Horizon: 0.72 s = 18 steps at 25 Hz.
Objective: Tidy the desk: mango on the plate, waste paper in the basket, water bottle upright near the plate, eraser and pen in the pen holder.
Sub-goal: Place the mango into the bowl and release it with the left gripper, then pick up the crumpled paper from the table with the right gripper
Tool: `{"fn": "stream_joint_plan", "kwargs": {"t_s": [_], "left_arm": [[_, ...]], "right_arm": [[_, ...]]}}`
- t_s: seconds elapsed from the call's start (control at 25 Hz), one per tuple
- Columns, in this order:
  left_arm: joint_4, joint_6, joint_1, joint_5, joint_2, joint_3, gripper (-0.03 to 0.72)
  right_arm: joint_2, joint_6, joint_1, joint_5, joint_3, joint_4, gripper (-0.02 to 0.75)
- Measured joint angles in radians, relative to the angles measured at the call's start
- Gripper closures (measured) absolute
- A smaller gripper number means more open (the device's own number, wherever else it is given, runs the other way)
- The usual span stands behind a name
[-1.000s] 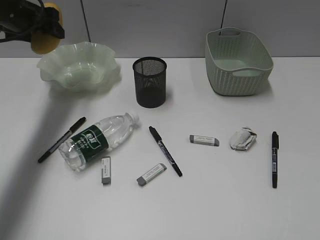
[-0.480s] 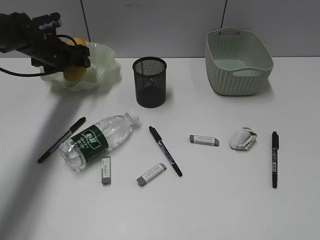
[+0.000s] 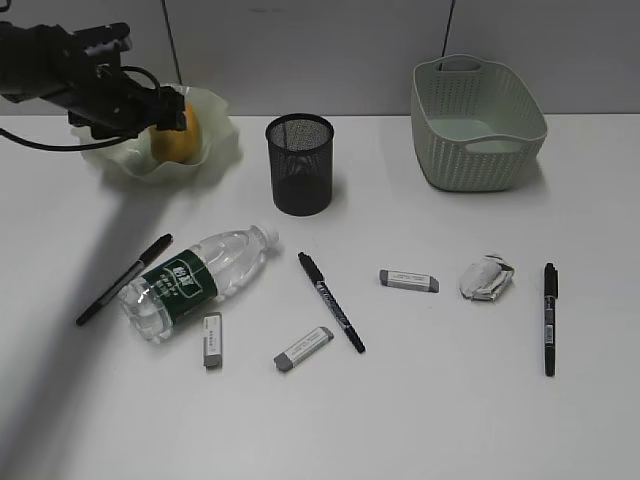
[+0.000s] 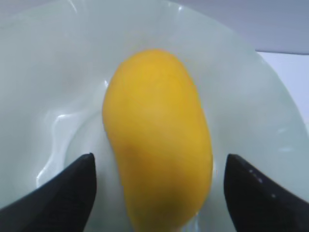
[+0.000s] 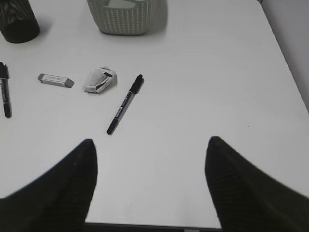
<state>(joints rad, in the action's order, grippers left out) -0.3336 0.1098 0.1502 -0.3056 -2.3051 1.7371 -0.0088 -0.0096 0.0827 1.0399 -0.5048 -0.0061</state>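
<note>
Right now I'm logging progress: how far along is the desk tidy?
Done: the mango lies in the plate, with the left gripper open around it. Nothing is in hand. Left: the water bottle lies on its side, the waste paper is outside the basket, pens and erasers are outside the pen holder.

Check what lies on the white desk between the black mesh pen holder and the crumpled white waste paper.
In the exterior view, one grey eraser lies between the black mesh pen holder and the crumpled white waste paper, nearer the paper.

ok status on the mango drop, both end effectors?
Left end effector open, fingers clear of mango. Mango lying in plate. Right end effector open, empty, over bare desk. Nothing in the way.
</note>
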Motion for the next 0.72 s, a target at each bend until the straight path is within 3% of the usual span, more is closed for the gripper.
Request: {"fn": "stream_joint_plan", "kwargs": {"t_s": [0.2, 0.56, 0.72], "left_arm": [[0.018, 0.000, 0.000, -0.143, 0.078, 0.000, 0.066], [0.088, -0.002, 0.000, -0.714, 0.310, 0.002, 0.109], [0.107, -0.037, 0.000, -0.874, 0.386, 0.002, 0.120]], "right_arm": [[0.000, 0.000, 0.000, 0.000, 0.000, 0.000, 0.184], [0.000, 0.000, 0.000, 0.000, 0.000, 0.006, 0.184], [0.000, 0.000, 0.000, 0.000, 0.000, 0.006, 0.184]]}}
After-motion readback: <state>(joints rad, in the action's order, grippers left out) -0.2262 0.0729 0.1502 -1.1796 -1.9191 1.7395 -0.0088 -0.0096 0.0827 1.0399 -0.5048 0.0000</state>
